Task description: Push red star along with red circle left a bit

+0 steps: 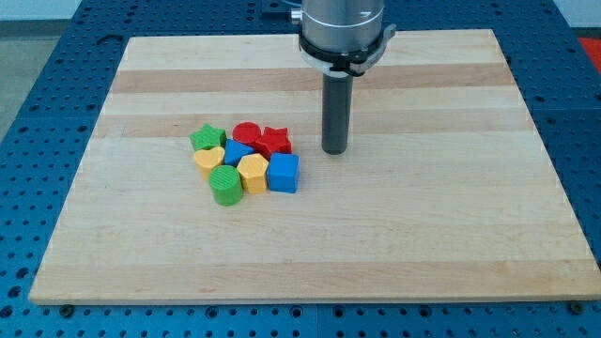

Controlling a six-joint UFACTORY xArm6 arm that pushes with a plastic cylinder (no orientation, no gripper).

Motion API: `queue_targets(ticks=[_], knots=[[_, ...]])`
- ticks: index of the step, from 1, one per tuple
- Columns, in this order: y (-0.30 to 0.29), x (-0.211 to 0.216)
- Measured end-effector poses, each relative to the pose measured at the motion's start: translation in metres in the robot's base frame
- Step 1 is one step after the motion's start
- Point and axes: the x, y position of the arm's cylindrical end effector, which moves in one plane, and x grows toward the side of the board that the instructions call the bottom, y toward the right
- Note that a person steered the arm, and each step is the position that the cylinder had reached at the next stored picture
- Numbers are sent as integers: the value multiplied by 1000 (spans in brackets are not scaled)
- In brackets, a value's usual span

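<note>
Nearest the view's bottom lies the front edge of the desk, a pale wooden board resting on a blue perforated surface that shows on all sides.

Moving up, the first blocks reached are the green cylinder, the yellow hexagon-like block just to its right, and the blue cube further right, touching the yellow one. Behind them sit the yellow heart on the view's left and a second blue block, its shape hard to make out, wedged in the middle of the cluster. At the back row the green star stands at the view's left, the red circle in the middle and the red star at the view's right, the two red blocks touching each other. All eight blocks form one tight group left of the board's centre.

To the view's right of the red star, near it but with a visible strip of bare wood between, stands the dark rod with my tip on the desk, at about the same depth as the red star. There is no gripper on this arm, so nothing spreads or pinches; the rod is simply upright. Above it, the silver wrist housing runs out of the view's top, near the board's far edge.
</note>
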Motion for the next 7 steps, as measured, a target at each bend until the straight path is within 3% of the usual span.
queue_targets(ticks=[7], knots=[[-61,-4]])
